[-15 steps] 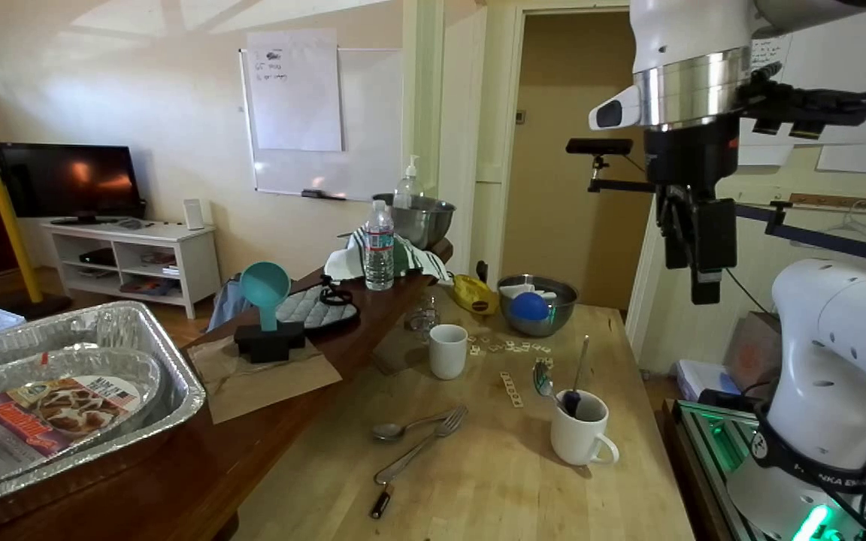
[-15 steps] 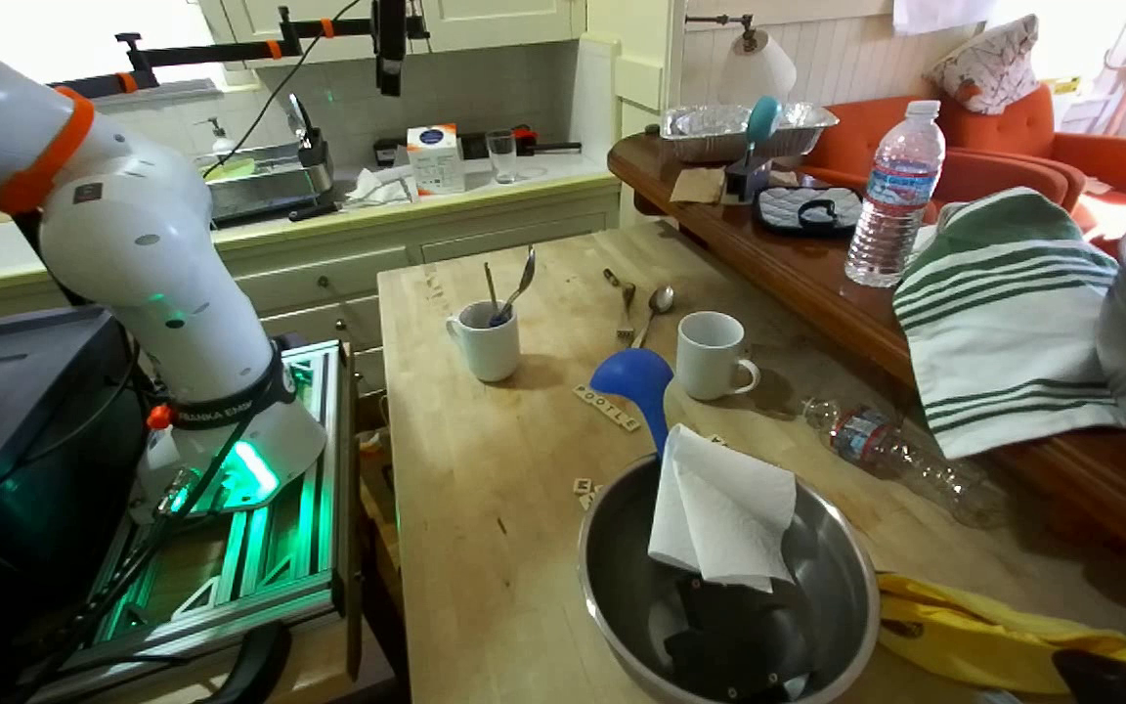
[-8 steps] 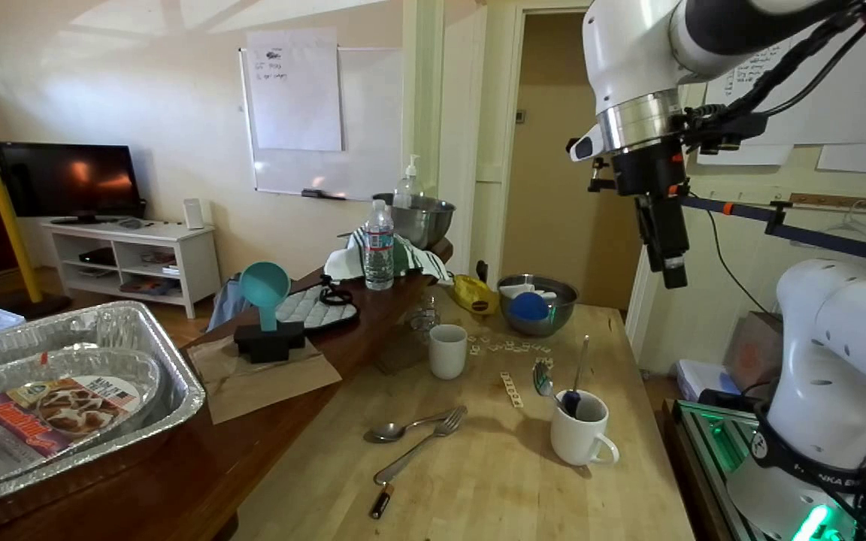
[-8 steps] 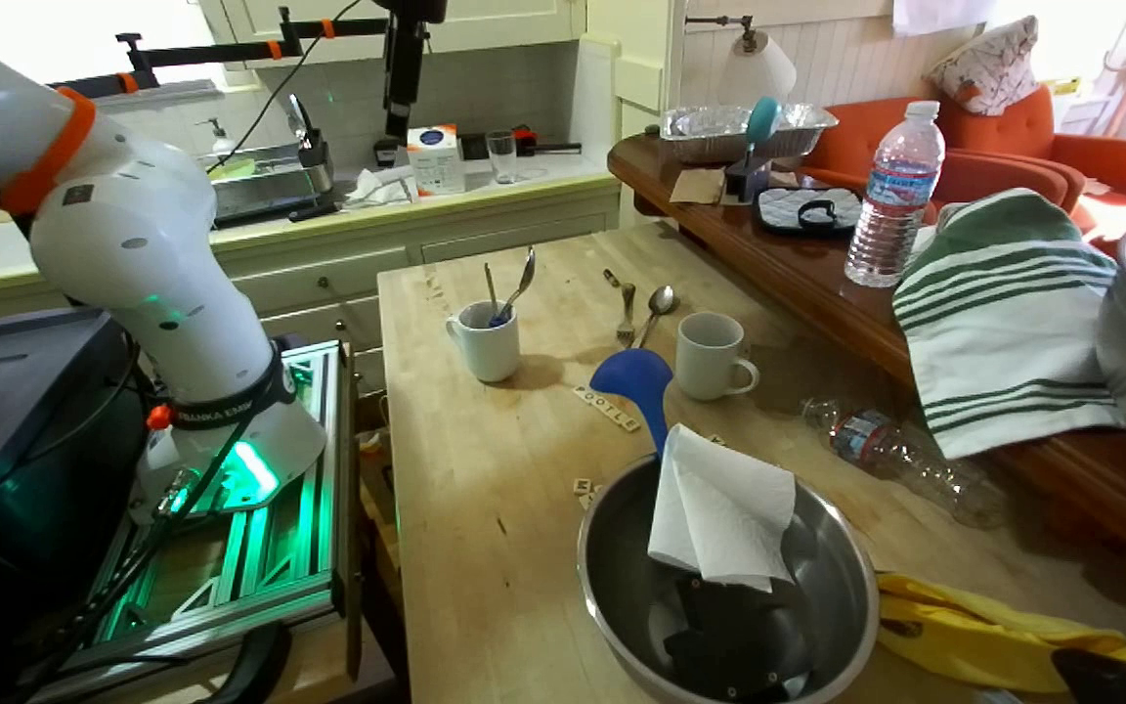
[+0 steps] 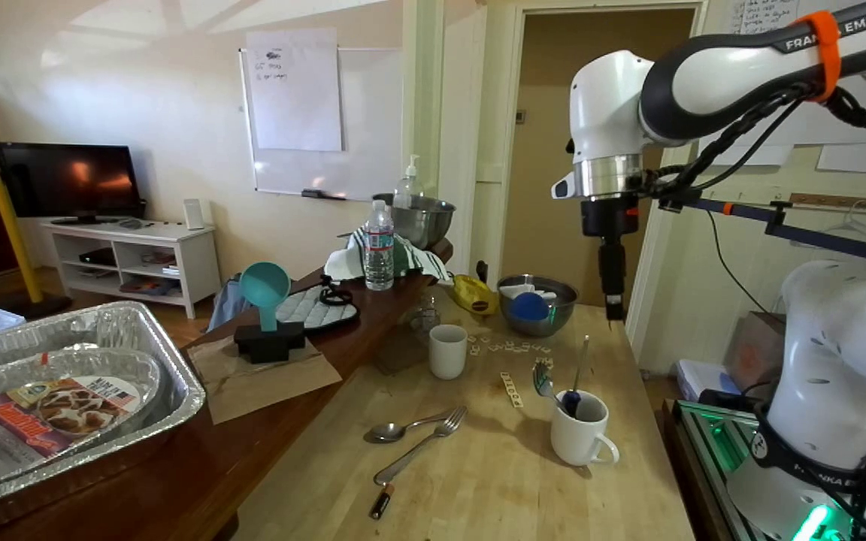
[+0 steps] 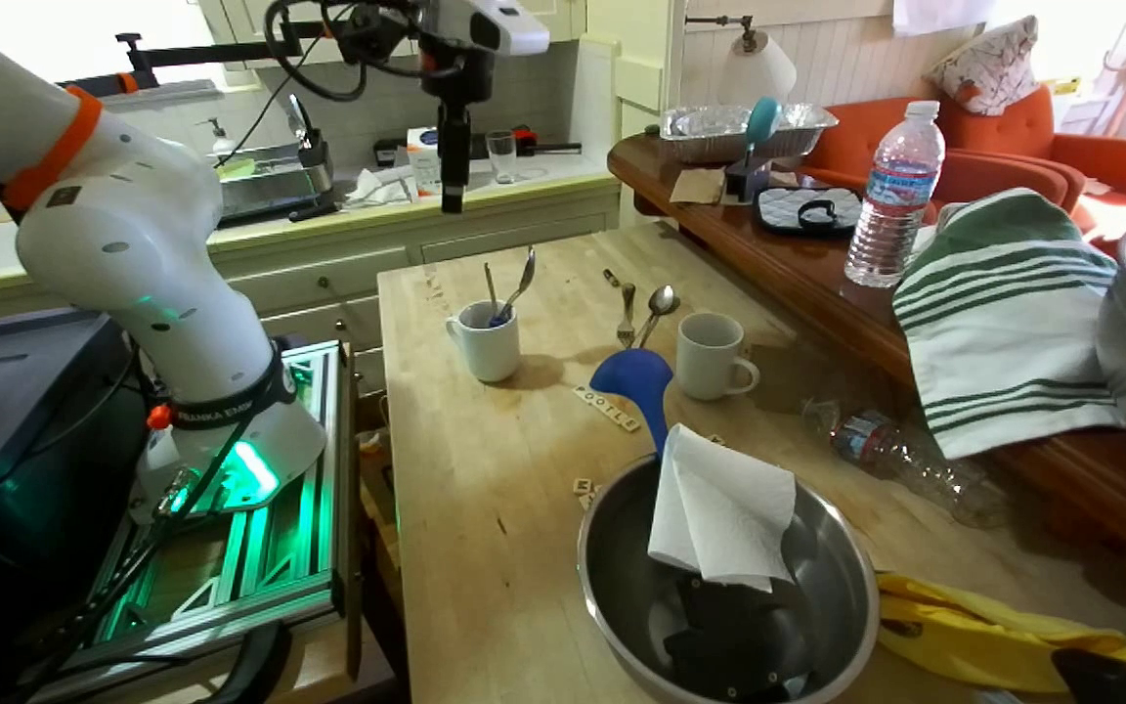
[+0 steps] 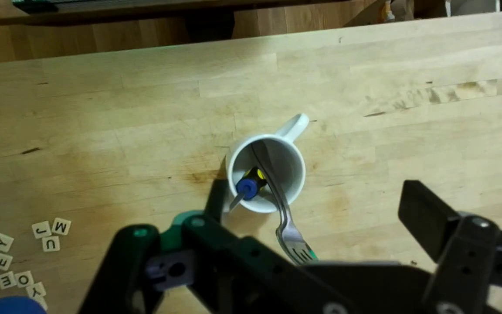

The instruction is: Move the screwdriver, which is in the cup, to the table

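The screwdriver (image 7: 249, 185) stands handle-down in the cup (image 7: 290, 168), its thin shaft leaning out over the rim. Its handle is black and yellow with a blue collar. A metal fork (image 7: 280, 203) leans in the same cup. The white cup stands upright on the wooden table (image 7: 146, 131), and shows in both exterior views (image 5: 574, 443) (image 6: 487, 352). My gripper (image 7: 318, 205) is open and empty above the table, pointing down. In the wrist view the screwdriver lies near my left finger. In both exterior views the gripper (image 5: 613, 309) (image 6: 453, 200) is higher than the cup, not touching it.
A spoon (image 5: 388, 431) and a fork (image 5: 418, 449) lie on the table. A second white cup (image 6: 710, 357) stands near the raised brown counter (image 6: 778, 264). A steel bowl (image 6: 612, 596) holds a blue ladle (image 6: 636, 379). Letter tiles (image 7: 51, 233) lie near the cup.
My gripper has come down and swung over the table toward the cup; it was tilted half a second ago and is still a little tilted. The cup, screwdriver and fork have not moved.
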Robot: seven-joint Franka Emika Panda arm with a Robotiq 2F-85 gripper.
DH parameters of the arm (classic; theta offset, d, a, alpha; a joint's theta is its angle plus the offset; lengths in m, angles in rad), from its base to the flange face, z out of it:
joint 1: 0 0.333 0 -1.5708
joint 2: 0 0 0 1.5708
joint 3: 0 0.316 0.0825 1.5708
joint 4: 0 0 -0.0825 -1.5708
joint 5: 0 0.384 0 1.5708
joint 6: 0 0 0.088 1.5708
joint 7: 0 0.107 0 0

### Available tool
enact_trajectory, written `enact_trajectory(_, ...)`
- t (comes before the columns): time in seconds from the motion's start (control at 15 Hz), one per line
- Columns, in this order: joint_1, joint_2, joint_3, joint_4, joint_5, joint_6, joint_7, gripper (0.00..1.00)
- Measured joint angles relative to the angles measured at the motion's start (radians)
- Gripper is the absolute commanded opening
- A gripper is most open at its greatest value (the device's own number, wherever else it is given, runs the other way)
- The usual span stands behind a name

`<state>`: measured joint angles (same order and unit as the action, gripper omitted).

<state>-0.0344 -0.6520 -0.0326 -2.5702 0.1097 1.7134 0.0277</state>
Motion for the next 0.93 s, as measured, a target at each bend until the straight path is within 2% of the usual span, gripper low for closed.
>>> enact_trajectory(0.4,-0.017,0.049,-0.074,-0.057,-0.02,0.003,-0.105,1.0)
enact_trajectory(0.67,-0.018,0.051,-0.078,-0.057,-0.018,0.006,-0.108,1.0)
enact_trajectory(0.93,-0.018,0.054,-0.08,-0.057,-0.019,0.113,-0.13,1.0)
